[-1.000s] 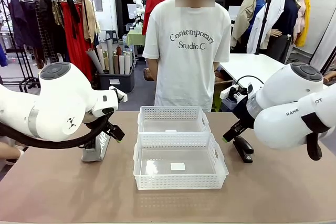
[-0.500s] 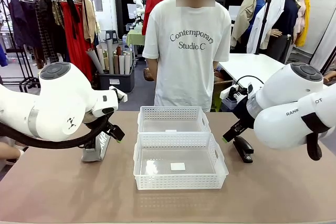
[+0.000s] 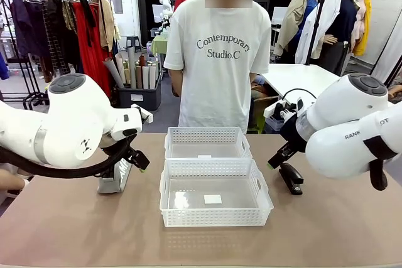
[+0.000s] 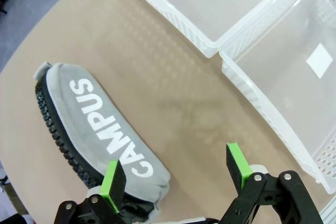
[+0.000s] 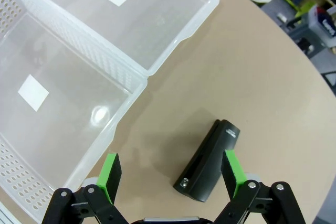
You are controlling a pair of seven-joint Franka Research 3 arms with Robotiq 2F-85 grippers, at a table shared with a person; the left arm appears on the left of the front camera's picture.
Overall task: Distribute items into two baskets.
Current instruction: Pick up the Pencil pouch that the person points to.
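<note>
The front view shows two shallow white lattice-sided plastic baskets touching mid-table, the near basket (image 3: 217, 218) and the far basket (image 3: 207, 135). The left wrist view reads white "CAMPUS" lettering on one grey fabric zip pouch (image 4: 100, 129) lying left of them, beneath the left gripper (image 4: 176, 169), which is spread wide and empty. The right wrist view shows one black stapler (image 5: 207, 163) on the table to their right, beneath the right gripper (image 5: 170, 171), also spread wide and holding nothing.

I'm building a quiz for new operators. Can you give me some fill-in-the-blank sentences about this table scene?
The grey pouch bears the white word ____.
The stapler is coloured ____.
The count of white baskets is ____.
The left gripper and right gripper both have their jaws ____.
Missing words: CAMPUS; black; two; open.
</note>
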